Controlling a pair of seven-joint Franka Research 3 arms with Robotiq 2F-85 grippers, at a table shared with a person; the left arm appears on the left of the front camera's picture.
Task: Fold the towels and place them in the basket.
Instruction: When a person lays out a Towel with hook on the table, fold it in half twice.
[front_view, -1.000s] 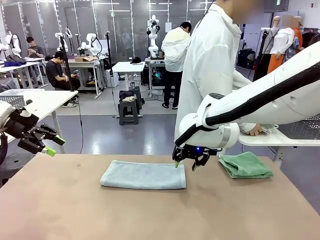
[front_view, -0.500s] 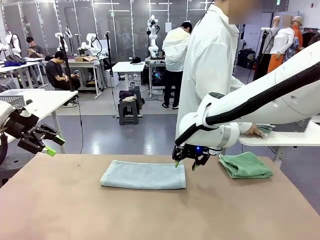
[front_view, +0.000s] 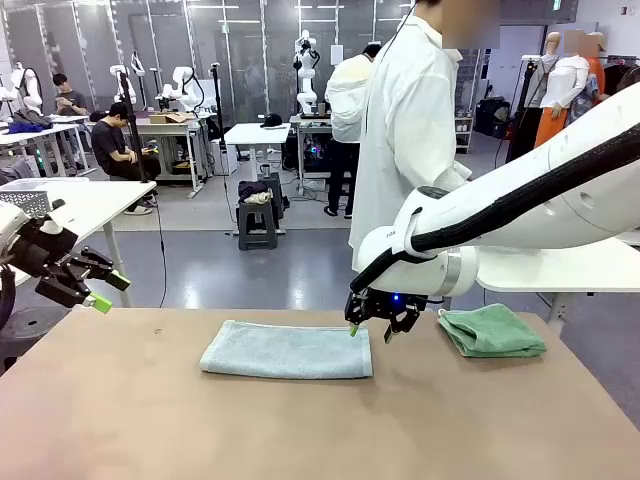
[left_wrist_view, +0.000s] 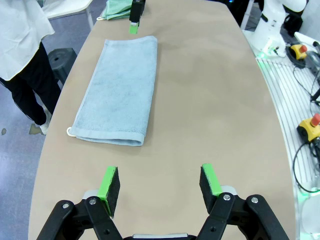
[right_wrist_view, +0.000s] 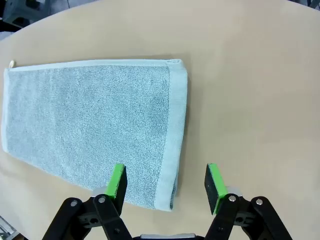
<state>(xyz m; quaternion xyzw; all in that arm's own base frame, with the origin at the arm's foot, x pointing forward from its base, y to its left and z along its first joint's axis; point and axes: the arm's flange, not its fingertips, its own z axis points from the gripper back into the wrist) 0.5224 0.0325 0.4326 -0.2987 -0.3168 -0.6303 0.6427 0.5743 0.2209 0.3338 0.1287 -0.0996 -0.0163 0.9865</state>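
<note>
A pale blue-grey towel (front_view: 285, 350) lies folded lengthwise in the middle of the brown table (front_view: 300, 430). The mint green towel (front_view: 492, 330) rests folded at the table's right far edge. My right gripper (front_view: 370, 328) hovers open over the blue towel's right end, whose hem (right_wrist_view: 175, 125) lies just ahead of the green pads (right_wrist_view: 118, 181). My left gripper (front_view: 100, 290) hangs open and holds nothing, off the table's left side. In the left wrist view the blue towel (left_wrist_view: 117, 95) stretches away ahead of the left gripper (left_wrist_view: 160, 182). The basket is out of view.
A person in a white coat (front_view: 405, 130) stands at the far side behind the right arm. A white side table (front_view: 560, 268) sits at the right. A paler mesh basket (front_view: 22, 203) stands on a white table at the left.
Both arms have held still. The person has shifted left, and the mesh container under their hand on the right side table is gone from view.
</note>
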